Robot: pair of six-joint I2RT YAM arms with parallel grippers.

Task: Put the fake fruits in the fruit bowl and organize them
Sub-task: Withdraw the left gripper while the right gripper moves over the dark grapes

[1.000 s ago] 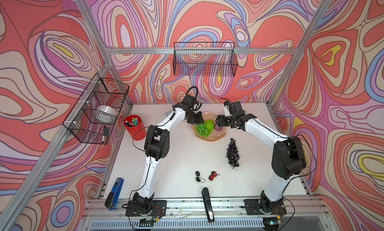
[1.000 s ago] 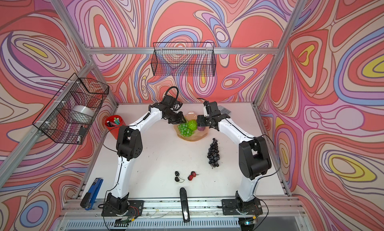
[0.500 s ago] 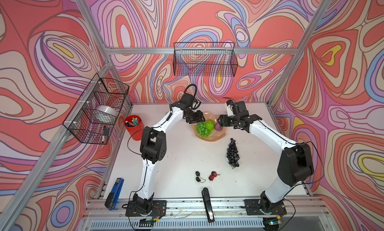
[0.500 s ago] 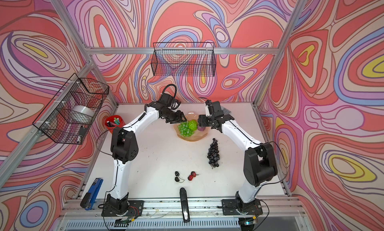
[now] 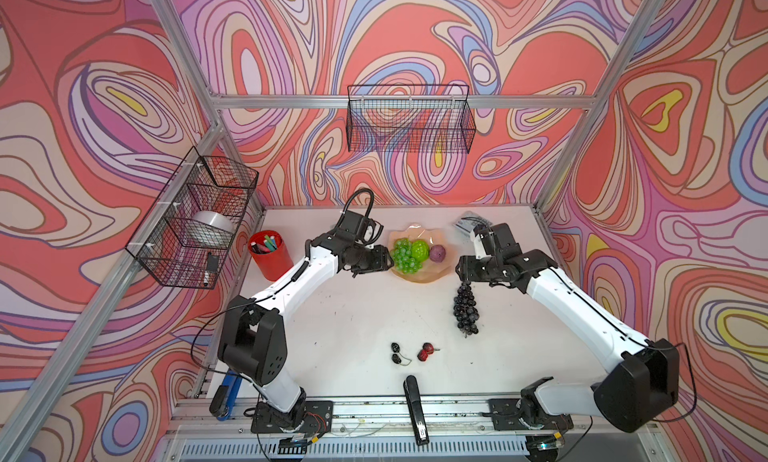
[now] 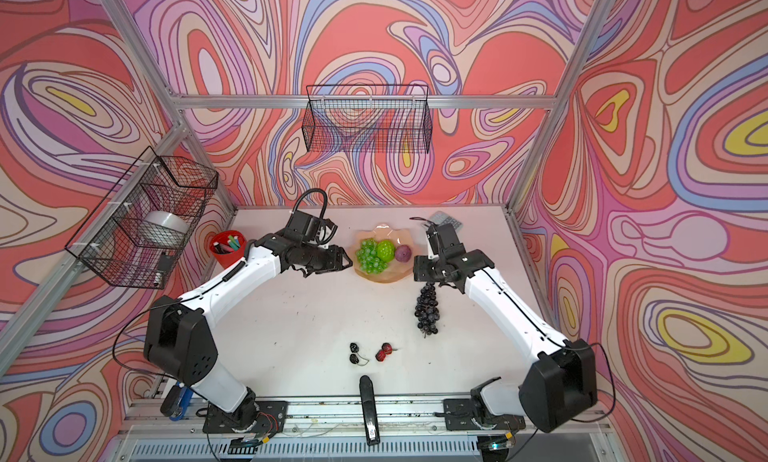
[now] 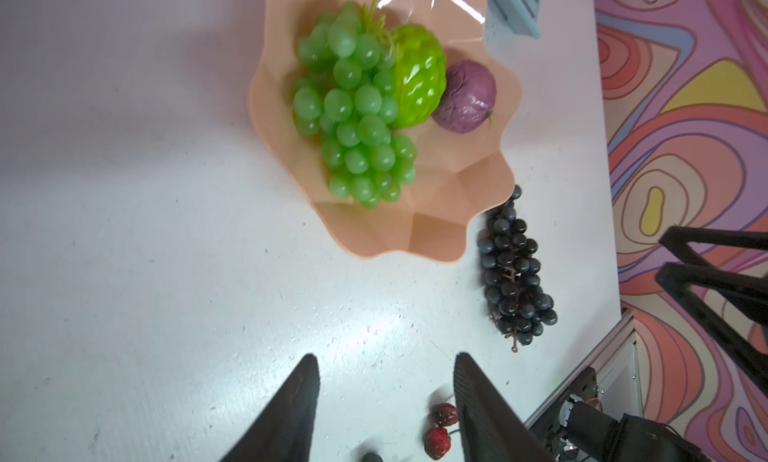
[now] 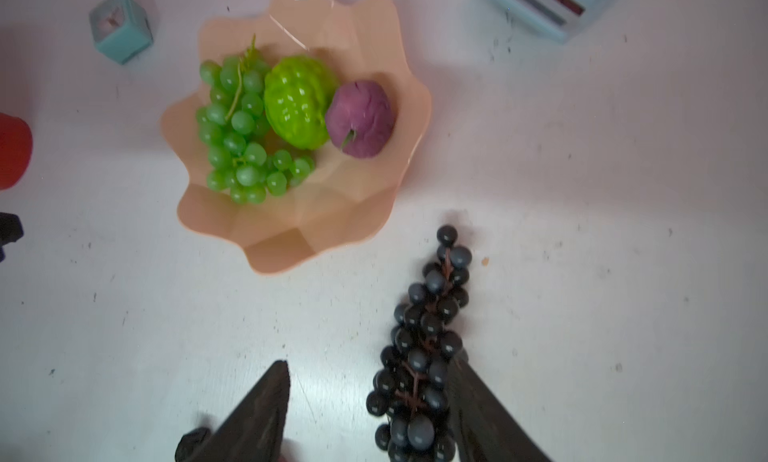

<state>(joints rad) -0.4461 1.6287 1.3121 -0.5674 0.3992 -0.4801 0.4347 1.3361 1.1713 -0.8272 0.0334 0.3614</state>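
Both arms are drawing back from the fruit bowl (image 5: 419, 276), which is sitting near the middle of the table's (image 5: 332, 314) far edge. A second ago the claws were reaching over its rim. Now the left gripper (image 5: 386, 261) is hovering just beside the bowl's left side, fingers spread with nothing between them. The right gripper (image 5: 460, 269) is hanging over the top end of the dark purple grape bunch (image 5: 466, 310), jaws also spread; whether a finger is touching it I cannot tell. That bunch is lying on the table just off the bowl's near right rim. Inside the bowl the green grape bunch (image 5: 403, 254), ridged lime-green ball (image 5: 419, 250) and mauve ball (image 5: 436, 254) are resting side by side. The black berry pair (image 5: 396, 353) and red berry pair (image 5: 425, 352) are lying near the front edge.
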